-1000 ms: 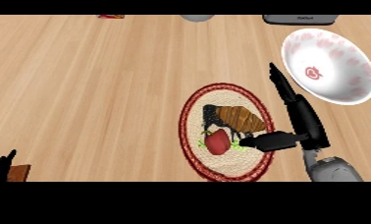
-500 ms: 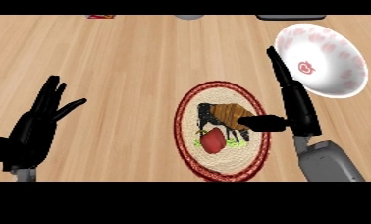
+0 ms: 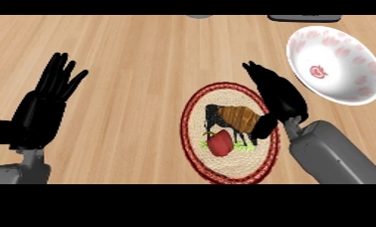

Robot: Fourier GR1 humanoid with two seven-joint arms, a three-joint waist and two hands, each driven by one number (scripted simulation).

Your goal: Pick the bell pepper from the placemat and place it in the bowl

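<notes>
Right now the right hand (image 3: 277, 96) hangs over the right edge of the placemat (image 3: 197, 116), its fingers (image 3: 257, 74) stretched nearly straight and pointing away from the robot, holding nothing. Its thumb (image 3: 264, 127) reaches out to the left over the placemat's picture of a rooster. The bell pepper (image 3: 220, 143) lies on the placemat just to the left of that thumb's tip and a little nearer the robot; whether the thumb touches it cannot be told. It is red and sits low on the mat, below the rooster picture.

The bowl (image 3: 334, 66), white with red marks inside, stands on the wooden worktop (image 3: 140, 52) to the right of the fingertips and slightly beyond them, apart from the placemat.

Well to the left of all this, the left hand (image 3: 44, 106) shows near the view's left edge, open, fingers spread and pointing up, resting over bare worktop.

Beyond the fingertips, at the far edge, two dark-grey objects are partly visible; what they are cannot be told.
</notes>
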